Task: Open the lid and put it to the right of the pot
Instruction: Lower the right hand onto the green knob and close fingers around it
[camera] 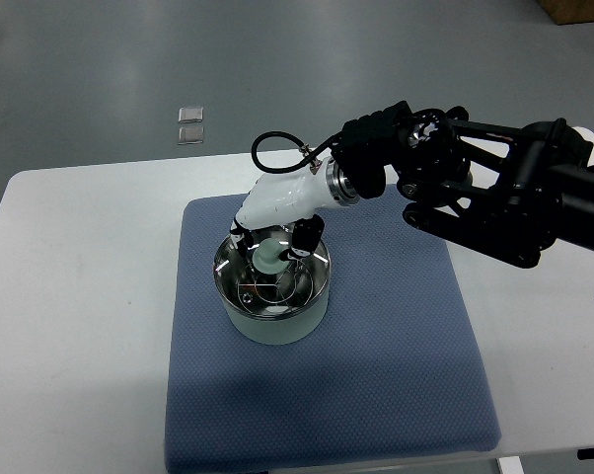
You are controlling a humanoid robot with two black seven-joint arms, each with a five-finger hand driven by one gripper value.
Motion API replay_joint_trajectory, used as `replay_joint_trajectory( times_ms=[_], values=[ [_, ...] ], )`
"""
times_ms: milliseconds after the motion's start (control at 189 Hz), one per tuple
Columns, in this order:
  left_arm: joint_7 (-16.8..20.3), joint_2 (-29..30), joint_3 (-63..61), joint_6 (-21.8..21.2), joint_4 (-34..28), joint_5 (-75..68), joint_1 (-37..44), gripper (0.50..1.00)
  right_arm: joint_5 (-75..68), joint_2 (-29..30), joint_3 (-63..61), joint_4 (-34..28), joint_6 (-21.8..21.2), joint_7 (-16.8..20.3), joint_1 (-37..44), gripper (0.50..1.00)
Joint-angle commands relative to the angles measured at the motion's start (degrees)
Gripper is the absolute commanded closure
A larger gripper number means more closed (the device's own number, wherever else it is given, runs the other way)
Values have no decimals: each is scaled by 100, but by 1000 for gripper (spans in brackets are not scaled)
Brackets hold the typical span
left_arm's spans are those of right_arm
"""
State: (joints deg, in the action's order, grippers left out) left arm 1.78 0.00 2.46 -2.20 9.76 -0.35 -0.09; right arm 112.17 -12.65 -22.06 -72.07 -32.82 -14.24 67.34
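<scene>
The right white robot hand (277, 232) closes its fingers on the pale green knob of the round glass lid (270, 269), which sits on the pale green pot (275, 321), so lifting straight up, then setting it right of the pot, seems next

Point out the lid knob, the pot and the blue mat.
lid knob (266, 258): top view, on its pale green top.
pot (277, 326): top view, on its pale outer wall.
blue mat (396, 365): top view, on bare fabric right of the pot.
</scene>
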Motion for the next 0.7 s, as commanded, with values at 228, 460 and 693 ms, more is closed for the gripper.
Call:
replay_joint_trajectory(
  times_ms=[228, 460, 693],
  values=[
    [-2, 0, 0, 0, 0, 0, 0, 500, -2, 0, 0, 0, -14, 0, -1, 838],
    [7, 0, 0, 0, 0, 0, 0, 500, 7, 0, 0, 0, -14, 9, -10, 850],
    [7, 0, 0, 0, 0, 0, 0, 500, 16, 0, 0, 9, -14, 17, -28, 873]
  ],
)
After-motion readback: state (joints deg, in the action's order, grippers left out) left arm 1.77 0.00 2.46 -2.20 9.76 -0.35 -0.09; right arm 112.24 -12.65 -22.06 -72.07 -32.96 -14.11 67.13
